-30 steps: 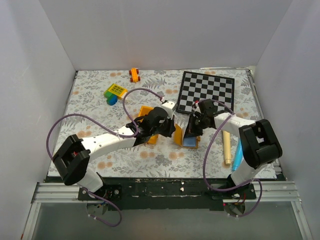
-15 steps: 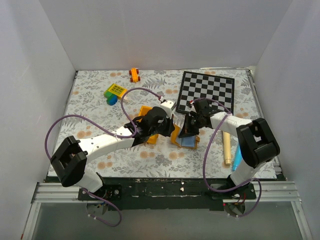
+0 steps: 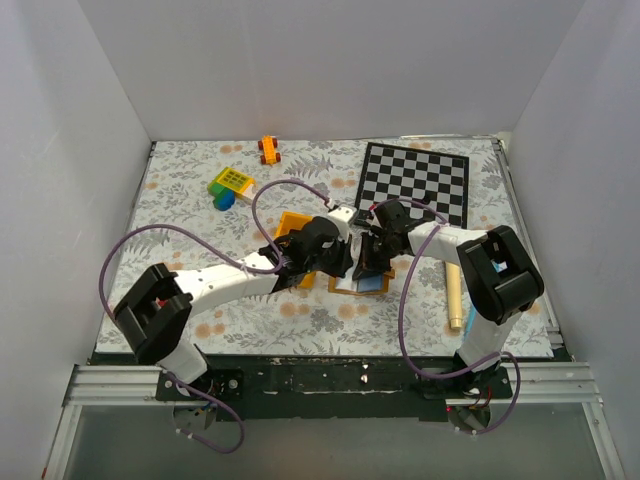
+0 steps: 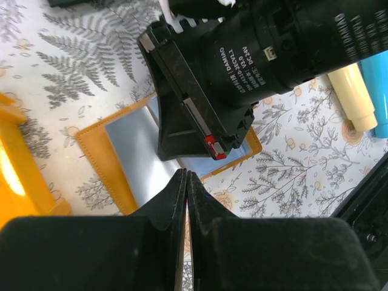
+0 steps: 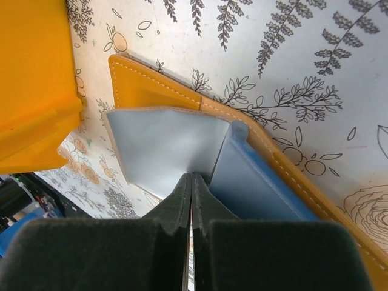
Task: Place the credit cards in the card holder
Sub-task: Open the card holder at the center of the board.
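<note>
The card holder (image 3: 364,285) lies open on the floral cloth at mid-table, tan outside (image 4: 97,159), pale grey and blue inside (image 5: 162,144). My left gripper (image 3: 345,268) is shut, its tips (image 4: 186,176) over the holder's near edge with nothing visible between them. My right gripper (image 3: 369,266) is shut too, and its tips (image 5: 191,177) press into the fold between the grey flap and the blue pocket (image 5: 257,185). In the left wrist view the right gripper's black body (image 4: 242,60) stands on the holder. The credit cards are hidden in every view.
A yellow bin (image 3: 292,226) sits just left of the holder, close to both grippers (image 5: 33,79). The chequered board (image 3: 415,182) lies behind. A cream stick (image 3: 454,295) and a blue pen (image 3: 474,310) lie to the right. A block toy (image 3: 230,185) and a toy car (image 3: 269,149) are at the back left.
The card holder was propped up a second ago; now it lies open and flat, slightly further left. Both grippers closed in on each other over it.
</note>
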`<state>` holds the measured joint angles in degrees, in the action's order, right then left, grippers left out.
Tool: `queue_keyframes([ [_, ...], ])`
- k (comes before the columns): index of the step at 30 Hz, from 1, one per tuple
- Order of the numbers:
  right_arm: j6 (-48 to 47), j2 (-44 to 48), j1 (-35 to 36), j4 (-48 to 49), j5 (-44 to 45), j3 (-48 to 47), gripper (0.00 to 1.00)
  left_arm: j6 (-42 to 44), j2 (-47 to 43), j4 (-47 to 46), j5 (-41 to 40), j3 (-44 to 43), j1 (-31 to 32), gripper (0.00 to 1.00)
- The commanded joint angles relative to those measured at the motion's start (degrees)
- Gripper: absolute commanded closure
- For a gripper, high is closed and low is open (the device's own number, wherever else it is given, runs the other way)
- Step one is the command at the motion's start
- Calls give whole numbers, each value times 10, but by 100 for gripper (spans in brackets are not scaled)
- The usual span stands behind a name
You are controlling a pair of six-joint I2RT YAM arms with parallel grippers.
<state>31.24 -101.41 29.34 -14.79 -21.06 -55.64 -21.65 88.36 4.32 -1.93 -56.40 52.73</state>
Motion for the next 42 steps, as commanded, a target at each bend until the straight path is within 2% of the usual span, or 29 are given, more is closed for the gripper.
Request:
queue_keyframes([
  [1, -14, -4, 3, -2, 37, -3, 99, 5, 50, -31, 47, 2, 4, 100],
  [5, -15, -2, 4, -2, 37, -3, 99, 6, 96, -40, 56, -5, 4, 100],
  [13, -15, 8, 3, -8, 44, -2, 99, 2, 125, -19, 3, 2, 4, 100],
  [19, -12, 61, 3, -19, 44, 2, 99, -2, 165, -19, 5, -3, 4, 100],
  [30, -27, 126, 2, -74, 98, 14, 99, -2, 175, -25, 14, -9, 4, 100],
  [37, -41, 128, 1, -101, 161, 26, 99, -2, 172, -25, 14, -6, 4, 100],
  [42, -42, 99, 1, -85, 156, 30, 99, -2, 175, -26, 17, -6, 4, 100],
])
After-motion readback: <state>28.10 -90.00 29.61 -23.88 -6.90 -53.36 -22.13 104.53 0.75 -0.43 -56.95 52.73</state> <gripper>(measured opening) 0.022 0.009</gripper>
